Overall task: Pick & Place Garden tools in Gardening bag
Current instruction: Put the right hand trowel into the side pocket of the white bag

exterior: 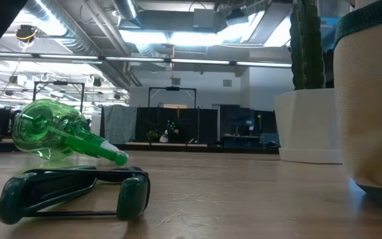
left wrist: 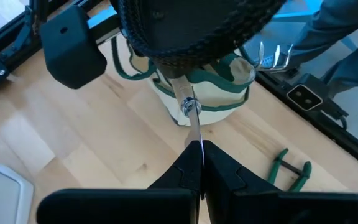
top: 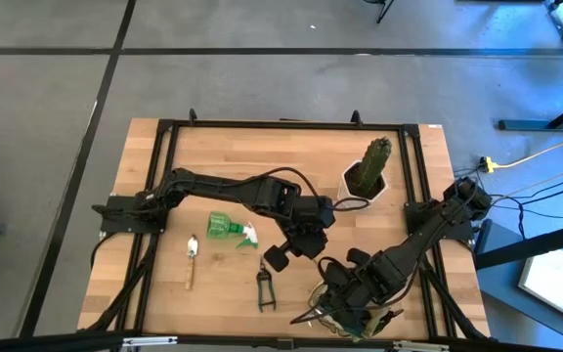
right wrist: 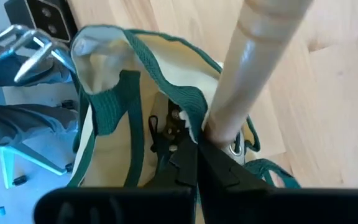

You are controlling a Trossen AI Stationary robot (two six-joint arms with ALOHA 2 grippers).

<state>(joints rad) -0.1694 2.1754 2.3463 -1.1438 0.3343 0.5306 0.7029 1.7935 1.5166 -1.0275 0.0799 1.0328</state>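
The counter (top: 262, 156) is pale honey wood in butcher-block strips, framed by black rails. The spray bottle (top: 225, 226) is clear bright green with a white nozzle. The pruning shears (top: 263, 288) have dark green handles. The trowel (top: 191, 256) is silver with a light wooden handle. The gardening bag (right wrist: 135, 143) is cream-khaki with dark green trim. The cactus (top: 373, 161) is deep green in a white pot (top: 363, 186).
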